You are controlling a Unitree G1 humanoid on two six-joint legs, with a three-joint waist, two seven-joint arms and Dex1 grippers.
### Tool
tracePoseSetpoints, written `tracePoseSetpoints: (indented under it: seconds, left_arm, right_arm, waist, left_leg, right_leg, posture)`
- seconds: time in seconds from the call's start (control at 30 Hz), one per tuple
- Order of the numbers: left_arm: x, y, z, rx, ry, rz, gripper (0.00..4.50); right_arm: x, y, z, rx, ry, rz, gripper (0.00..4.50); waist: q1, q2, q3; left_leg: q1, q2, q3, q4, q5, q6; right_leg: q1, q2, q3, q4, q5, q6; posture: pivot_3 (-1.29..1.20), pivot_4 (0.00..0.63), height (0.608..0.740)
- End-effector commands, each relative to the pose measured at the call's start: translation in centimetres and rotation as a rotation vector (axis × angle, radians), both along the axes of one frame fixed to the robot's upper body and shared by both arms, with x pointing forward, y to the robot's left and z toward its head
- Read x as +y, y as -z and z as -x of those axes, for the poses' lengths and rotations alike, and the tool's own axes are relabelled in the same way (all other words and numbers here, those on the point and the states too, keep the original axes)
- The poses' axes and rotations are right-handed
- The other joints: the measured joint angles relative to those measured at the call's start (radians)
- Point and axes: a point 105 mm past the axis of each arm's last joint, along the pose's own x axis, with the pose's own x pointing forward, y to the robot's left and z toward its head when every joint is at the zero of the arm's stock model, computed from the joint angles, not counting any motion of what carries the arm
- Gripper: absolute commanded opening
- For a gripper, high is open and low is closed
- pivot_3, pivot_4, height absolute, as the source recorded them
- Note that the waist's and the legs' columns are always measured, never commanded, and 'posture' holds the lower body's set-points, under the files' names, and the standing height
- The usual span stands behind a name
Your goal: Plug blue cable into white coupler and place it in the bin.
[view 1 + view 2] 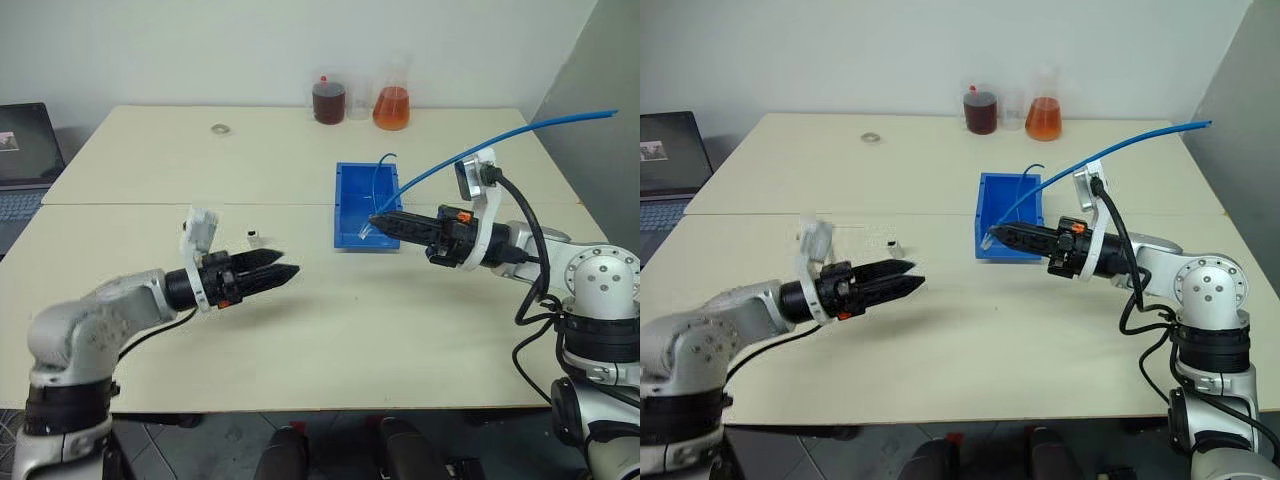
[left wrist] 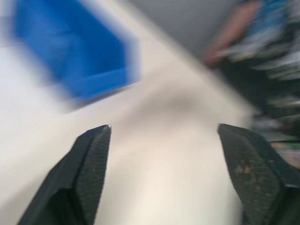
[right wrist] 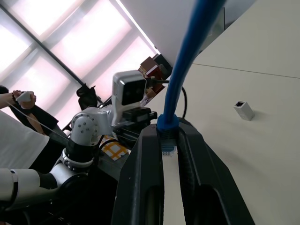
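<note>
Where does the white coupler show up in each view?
Left eye view: white coupler on the table, just beyond the left gripper, left of the bin.
Right eye view: same spot.
Right wrist view: on the table.
Shared landmark: blue cable clamped in the right gripper.

Left arm (image 1: 95, 315): silver-grey cast housings with rounded joint shells, a black cuff at the wrist, and a thin black cable trailing beneath. Left tool (image 1: 283, 272) — two black tapered fingers (image 2: 89, 173) with a fine textured face, a small orange mark at their base, and a white printed bracket carrying a boxy camera above. Right arm (image 1: 600, 290): the same grey shells, one round joint cap ringed with small screws. Right tool (image 1: 377, 223) — slim black fingers, an orange button on the black body, a white bracket, and thick black cables looping back to the forearm.
</note>
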Motion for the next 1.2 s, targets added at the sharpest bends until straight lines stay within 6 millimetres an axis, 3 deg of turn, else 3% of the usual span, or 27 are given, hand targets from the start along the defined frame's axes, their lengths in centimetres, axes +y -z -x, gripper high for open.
tracePoseSetpoints:
  seconds: [0.03, 0.23, 0.37, 0.5, 0.93, 1.2]
  left_arm:
    - [1.9, 2.4, -1.8, -0.137, -0.276, -0.249, 4.45]
    - [3.1, 4.0, -4.1, -0.228, -0.575, -0.397, 4.45]
    - [3.4, 4.5, -6.1, -0.204, -0.72, -0.366, 4.45]
    - [2.0, 5.5, -7.3, -0.159, -0.698, -0.309, 4.45]
    - [-0.9, 5.4, -10.5, -0.118, -0.702, -0.257, 4.45]
    - [-0.7, 5.8, -10.9, -0.061, -0.772, -0.279, 4.45]
  right_arm:
    - [0.1, -0.7, 0.4, -0.055, -0.017, -0.016, 0.14]
    - [0.3, -0.4, 0.3, -0.055, -0.028, -0.003, 0.14]
    - [0.5, -0.3, 0.0, -0.062, -0.022, 0.008, 0.14]
    - [0.6, -0.4, -0.3, -0.069, -0.015, 0.008, 0.14]
    - [0.2, -0.2, -0.4, -0.075, 0.013, 0.018, 0.14]
    - [-0.1, -0.3, -0.6, -0.078, 0.028, 0.019, 0.14]
  waist:
    - [0.005, 0.0, 0.0]
    - [0.015, 0.0, 0.0]
    - [0.014, -0.001, 0.0]
    - [0.013, -0.001, 0.0]
    - [0.015, -0.001, -0.001]
    - [0.014, -0.001, -0.001]
  left_leg:
    - [0.0, 0.0, 0.001, 0.0, 0.0, 0.0]
    - [-0.001, -0.001, 0.0, 0.001, 0.0, 0.0]
    - [-0.001, -0.001, 0.0, 0.002, 0.0, 0.0]
    - [-0.001, -0.001, 0.0, 0.002, 0.0, 0.0]
    - [-0.001, -0.002, 0.0, 0.003, 0.0, 0.0]
    - [-0.001, -0.003, 0.0, 0.003, 0.0, 0.0]
  right_leg:
    - [0.0, 0.0, 0.001, 0.0, 0.0, 0.0]
    - [0.0, -0.001, 0.0, 0.0, 0.001, 0.001]
    - [0.0, -0.001, 0.0, 0.0, 0.002, 0.002]
    - [0.0, -0.001, 0.0, 0.001, 0.002, 0.002]
    - [0.001, -0.002, -0.001, 0.001, 0.002, 0.003]
    - [0.002, -0.002, -0.001, 0.001, 0.003, 0.003]
  posture:
    - [0.0, 0.15, 0.74]
    - [0.0, 0.15, 0.74]
    - [0.0, 0.15, 0.74]
    - [0.0, 0.15, 0.74]
    - [0.0, 0.15, 0.74]
    - [0.0, 0.15, 0.74]
